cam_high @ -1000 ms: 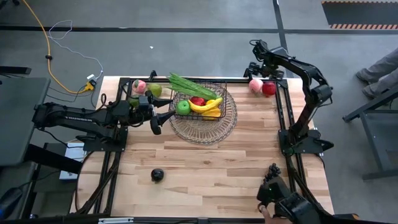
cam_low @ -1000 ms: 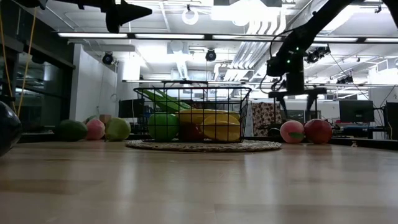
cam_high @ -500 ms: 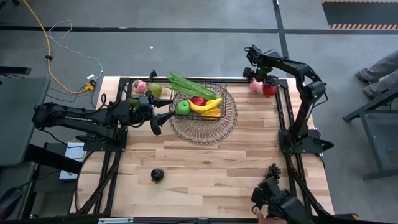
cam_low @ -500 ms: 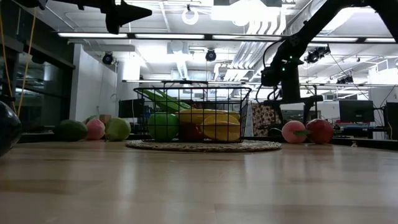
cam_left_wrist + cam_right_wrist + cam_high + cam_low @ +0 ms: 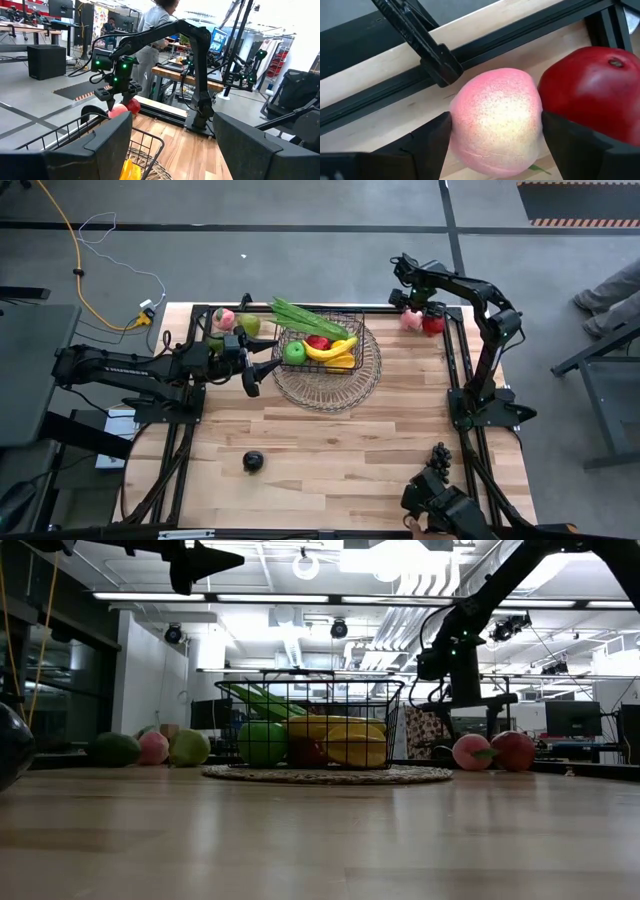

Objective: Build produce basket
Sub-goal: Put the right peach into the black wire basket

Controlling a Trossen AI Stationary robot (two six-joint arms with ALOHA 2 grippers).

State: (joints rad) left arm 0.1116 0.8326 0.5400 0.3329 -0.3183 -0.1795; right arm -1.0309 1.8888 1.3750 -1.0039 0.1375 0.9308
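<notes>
Fingers of the right hand (image 5: 492, 150) stand spread around the round pink peach (image 5: 495, 117), seemingly light and smooth, best pinched across its middle.

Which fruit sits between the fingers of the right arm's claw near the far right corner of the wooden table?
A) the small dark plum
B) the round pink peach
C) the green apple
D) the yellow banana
B: the right wrist view shows the round pink peach sitting between the right claw's two dark fingers, with the shiny red apple right beside it.
</notes>
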